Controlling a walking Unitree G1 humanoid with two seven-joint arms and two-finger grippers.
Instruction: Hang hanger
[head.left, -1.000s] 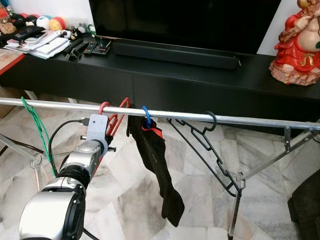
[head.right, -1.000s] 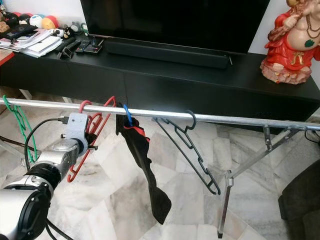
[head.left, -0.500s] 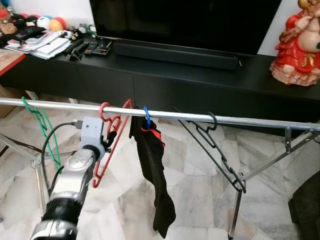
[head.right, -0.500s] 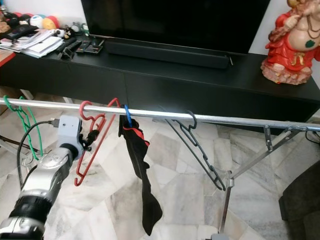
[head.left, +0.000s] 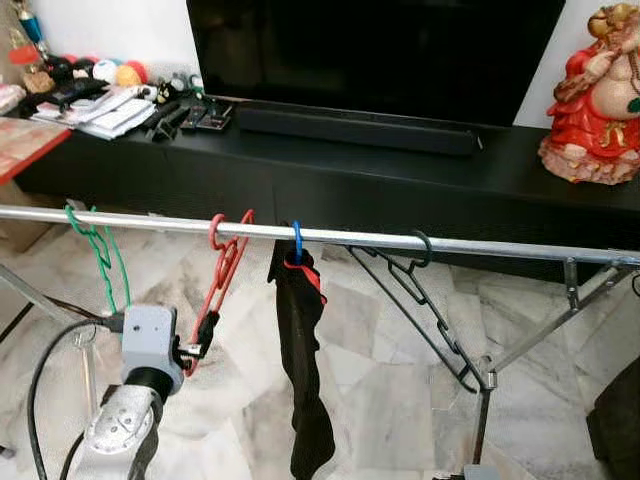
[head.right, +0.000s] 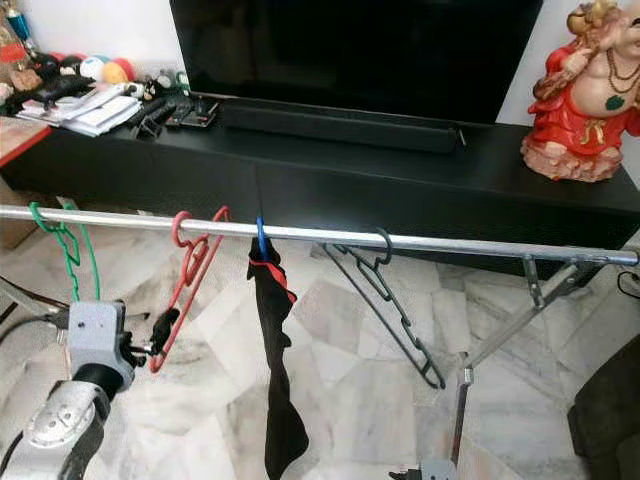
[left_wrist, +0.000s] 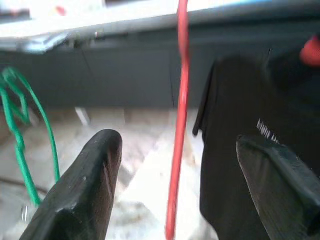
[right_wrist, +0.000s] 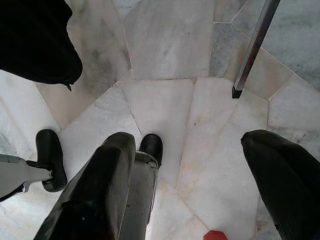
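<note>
The red hanger (head.left: 222, 280) hung by its hook from the metal rail (head.left: 480, 243), tilted, its lower end just beyond the tips of the left claw (head.left: 196, 345). From the left wrist camera the two black fingers (left_wrist: 82, 190) stood wide apart with the thin red wire running down between them, touching neither, so the claw had hold of nothing. The hanger looked light and springy, a thin wire that would swing on the rail at any nudge and slip along the smooth metal. A pinch low on the straight side of the wire, where it lay between the fingers, seemed the surest place to take it, though a hold so far from the hook would let it twist. To the claw's left on the rail hung a green hanger (head.left: 97, 250); to its right a dark garment (head.left: 302, 370) on a blue hook, soft and limp, and past that a black hanger (head.left: 425, 310). The right claw (right_wrist: 190, 195) hung low over the marble floor (right_wrist: 165, 65), open and empty.
</note>
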